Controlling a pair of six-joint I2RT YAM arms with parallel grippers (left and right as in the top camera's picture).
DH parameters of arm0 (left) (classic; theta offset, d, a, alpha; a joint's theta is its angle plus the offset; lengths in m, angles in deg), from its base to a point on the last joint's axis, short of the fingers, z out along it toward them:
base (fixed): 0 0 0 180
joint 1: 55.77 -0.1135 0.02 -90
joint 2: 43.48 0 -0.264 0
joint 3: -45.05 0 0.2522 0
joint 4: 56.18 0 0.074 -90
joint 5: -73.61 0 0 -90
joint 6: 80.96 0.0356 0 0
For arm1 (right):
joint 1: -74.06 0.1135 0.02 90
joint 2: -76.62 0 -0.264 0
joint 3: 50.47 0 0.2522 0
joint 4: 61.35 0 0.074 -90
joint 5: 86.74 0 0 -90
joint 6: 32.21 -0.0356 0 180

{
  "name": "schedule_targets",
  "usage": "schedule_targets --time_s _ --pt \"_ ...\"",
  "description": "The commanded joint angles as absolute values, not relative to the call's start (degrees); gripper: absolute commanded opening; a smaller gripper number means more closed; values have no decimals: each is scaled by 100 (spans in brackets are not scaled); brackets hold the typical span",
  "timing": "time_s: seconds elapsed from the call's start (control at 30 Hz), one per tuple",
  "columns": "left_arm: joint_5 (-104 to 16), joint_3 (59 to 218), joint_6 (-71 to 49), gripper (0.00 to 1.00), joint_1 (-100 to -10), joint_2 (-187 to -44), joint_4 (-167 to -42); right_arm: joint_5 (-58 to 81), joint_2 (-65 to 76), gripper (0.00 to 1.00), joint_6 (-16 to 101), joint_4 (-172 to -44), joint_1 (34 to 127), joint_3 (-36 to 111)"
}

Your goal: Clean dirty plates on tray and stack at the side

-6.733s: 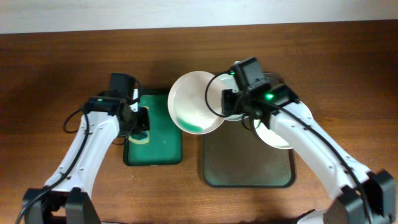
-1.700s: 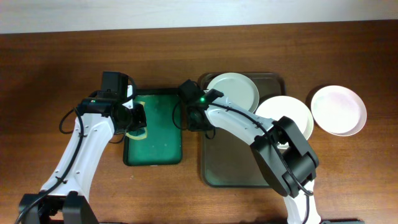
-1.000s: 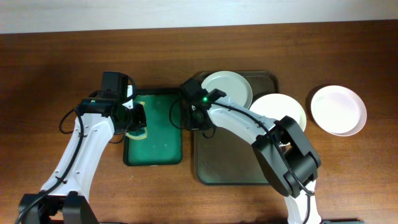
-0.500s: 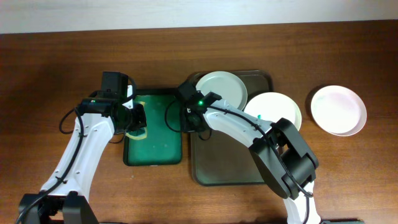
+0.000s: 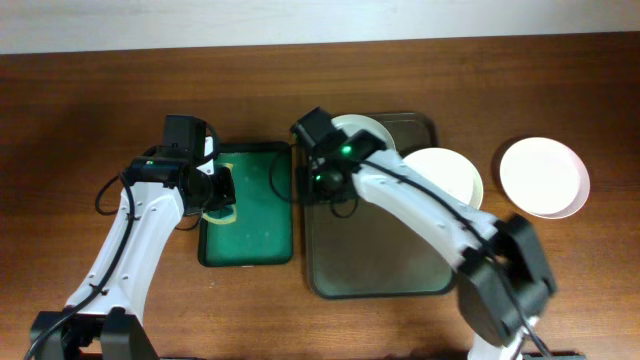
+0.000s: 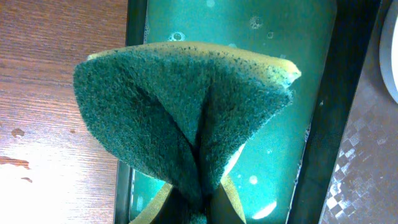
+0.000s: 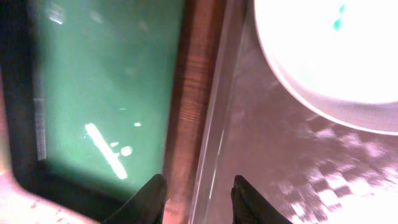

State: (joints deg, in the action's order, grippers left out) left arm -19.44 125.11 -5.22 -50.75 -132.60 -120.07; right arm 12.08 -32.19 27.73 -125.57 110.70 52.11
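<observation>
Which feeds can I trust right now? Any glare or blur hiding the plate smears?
Right wrist: soft and blurred throughout; the plate is blown out white, yet its teal smear shows; glare streaks on the green tray. Left wrist: sharp, but the sponge fills about a third of it. Overhead: evenly lit and sharp, though the right arm covers part of the rear plate.

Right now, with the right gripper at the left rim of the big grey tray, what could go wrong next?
1. The fingers of the right gripper are open above the left rim of the tray, with only a narrow strip of wood before the green tray; a pull leftward may knock the two together.
2. One plate seems to overhang the tray's right rim; a jerk could slide it off.
</observation>
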Motion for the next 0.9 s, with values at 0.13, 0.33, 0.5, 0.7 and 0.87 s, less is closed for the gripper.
schedule_targets --time_s 0.13,0.33,0.5,0.7,0.87 --pt "-1964 12505 -408 0 -5078 -13120 -12009 1165 -1978 38 3404 -13741 9689 5342" --pt "-1964 12505 -410 0 -5078 -13120 -12004 1165 -1973 78 3809 -14631 8109 5335" --pt "-1961 12505 -408 0 -5078 -13120 -11954 1169 -1976 98 4108 -14714 7425 5329" --pt "-1964 12505 -406 0 -5078 -13120 -11948 1167 -1976 62 4108 -14911 7379 5217" --pt "-1961 12505 -275 0 -4918 -13120 -11924 1195 -1976 38 4104 -14939 7433 5198"
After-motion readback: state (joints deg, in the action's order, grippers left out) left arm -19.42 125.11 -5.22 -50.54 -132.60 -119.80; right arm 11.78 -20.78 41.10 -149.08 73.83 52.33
